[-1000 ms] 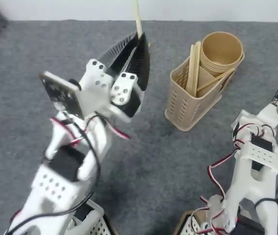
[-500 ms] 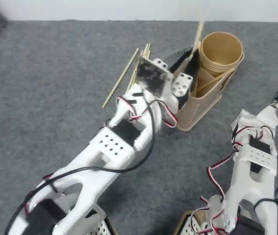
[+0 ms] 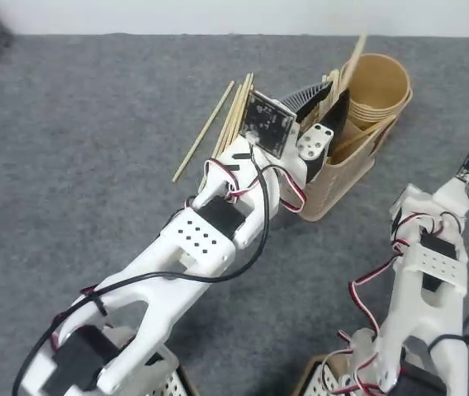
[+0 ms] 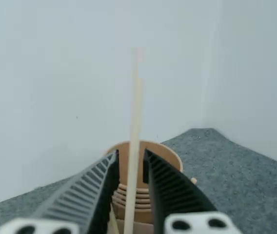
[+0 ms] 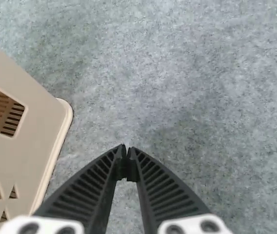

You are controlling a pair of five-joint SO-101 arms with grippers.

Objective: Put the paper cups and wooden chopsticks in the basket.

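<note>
The left gripper (image 4: 131,161) is opening around one chopstick (image 4: 135,117) at the basket (image 3: 321,188). Next, I think, release it inside. The right gripper (image 5: 126,163) is closed and empty.

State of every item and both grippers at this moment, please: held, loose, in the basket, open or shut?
left gripper: opening around one chopstick, above the basket.
that chopstick: upright between the fingers.
right gripper: shut, empty, over the carpet.
basket: upright on the carpet.
paper cups: stacked, in the basket.
slanted chopstick: in the basket.
loose chopsticks: lying on the carpet, outside the basket.
</note>
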